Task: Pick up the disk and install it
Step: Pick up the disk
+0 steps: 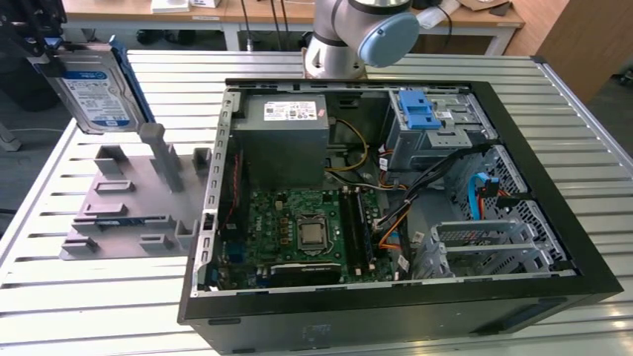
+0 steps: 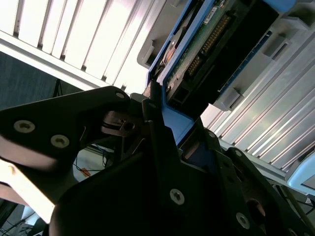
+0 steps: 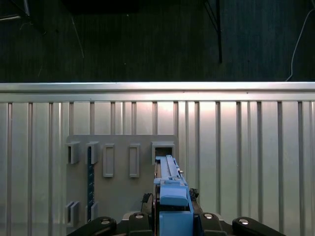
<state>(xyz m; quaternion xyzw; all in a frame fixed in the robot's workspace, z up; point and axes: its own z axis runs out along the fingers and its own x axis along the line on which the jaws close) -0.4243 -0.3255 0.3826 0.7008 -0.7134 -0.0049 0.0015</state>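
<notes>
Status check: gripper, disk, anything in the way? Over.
Gripper shut on the disk, by its blue carrier. Disk aloft above the grey fixture, outside the computer case. Cables run beside the drive cage.

Your table [image 1: 99,297] is a ribbed silver metal top made of long parallel slats. Directly on it, toward the exterior view's left, you have a flat grey plastic fixture plate [image 1: 124,215] with upright slotted posts. Just beside it, on the exterior view's right, lies a large open black desktop computer case [image 1: 396,315]. In the first wrist view the plate [image 3: 123,196] lies flat across the slats.
</notes>
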